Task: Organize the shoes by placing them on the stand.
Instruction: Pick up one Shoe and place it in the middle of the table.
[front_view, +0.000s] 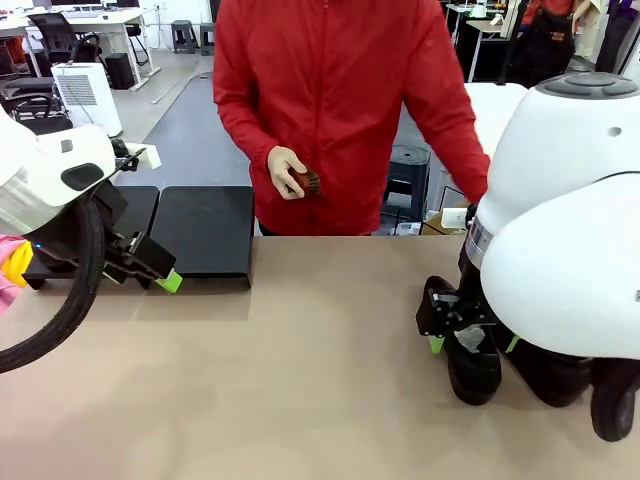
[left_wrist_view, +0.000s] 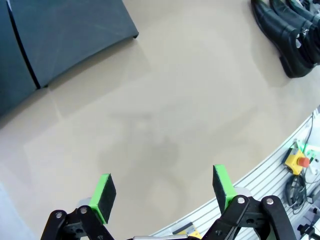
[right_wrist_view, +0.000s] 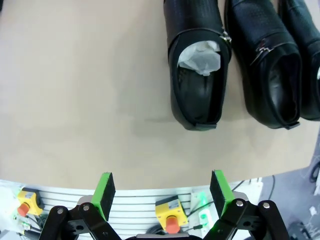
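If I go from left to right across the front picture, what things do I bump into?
Black stand → person's hand holding something small and brown → stool → right tool.

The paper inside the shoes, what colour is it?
White. The paper shows best in the right wrist view, inside the leftmost shoe.

pretty plain office-type room, smooth grey floor (front_view: 190, 130) across the upper left of the frame, a white boxy unit with a slatted grille (front_view: 85, 95) standing on it, black office chairs (front_view: 52, 35) and white desks (front_view: 105, 18) further back, dark stool (front_view: 407, 168) right of centre
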